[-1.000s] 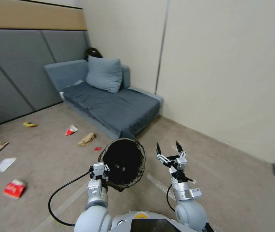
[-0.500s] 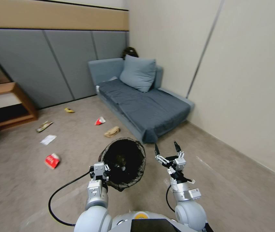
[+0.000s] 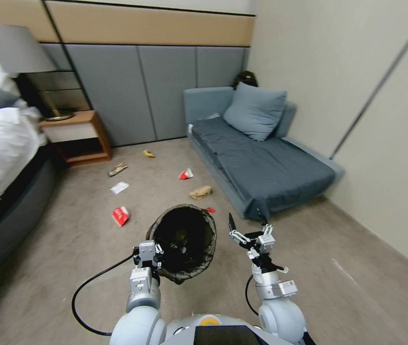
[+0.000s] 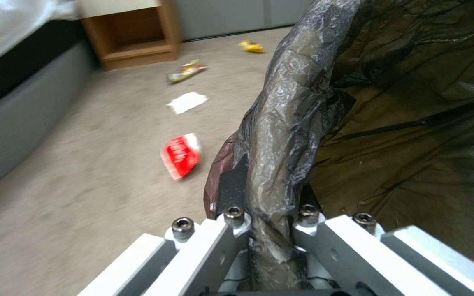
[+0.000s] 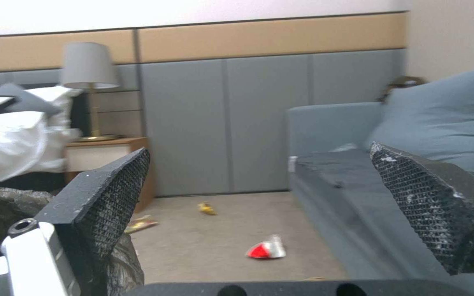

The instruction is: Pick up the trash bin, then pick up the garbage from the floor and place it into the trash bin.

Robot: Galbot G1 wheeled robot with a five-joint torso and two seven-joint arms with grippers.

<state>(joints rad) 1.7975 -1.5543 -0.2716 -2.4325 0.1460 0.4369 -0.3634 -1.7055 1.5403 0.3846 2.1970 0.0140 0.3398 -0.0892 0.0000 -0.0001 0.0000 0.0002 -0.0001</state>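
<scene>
Bin carried at the front, litter strewn on the far floor.

The small round black-lined trash bin (image 3: 185, 242), light and thin-walled, hangs near-centre, the left gripper (image 4: 267, 224) pinching its rim; the right gripper (image 3: 247, 223), jaws spread, waits beside it. The flat red-and-white snack wrapper (image 3: 120, 215), flimsy, wants an edge pinch.

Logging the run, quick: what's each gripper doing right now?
Left gripper: shut on the trash bin rim, held up off the floor.
Right gripper: open, holding nothing, beside the bin.
</scene>
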